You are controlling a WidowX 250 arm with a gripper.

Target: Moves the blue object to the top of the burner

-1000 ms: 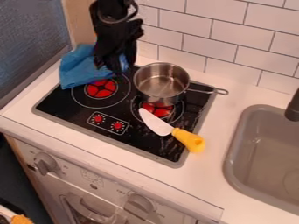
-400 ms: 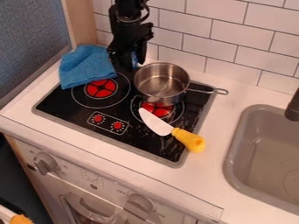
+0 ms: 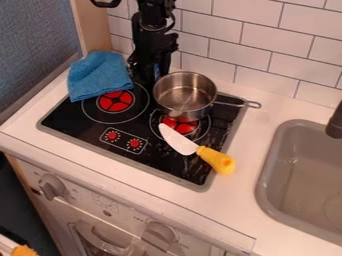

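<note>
Showing its metal bottom [image 3: 182, 95], a saucepan [image 3: 175, 108] partly over a burner [image 3: 178, 125]

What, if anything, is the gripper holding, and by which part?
Cannot be told: a sliver of blue shows at the gripper, but what it belongs to is unclear.

The black robot arm [image 3: 155, 17] descended almost upright from directly above its end effector [image 3: 151, 75], which pointed down at the arm's lower end. The dark wrist section [image 3: 153, 42] sat just above the end effector, while a black loop [image 3: 105, 3] curved out higher up, toward the camera view's left.
</note>
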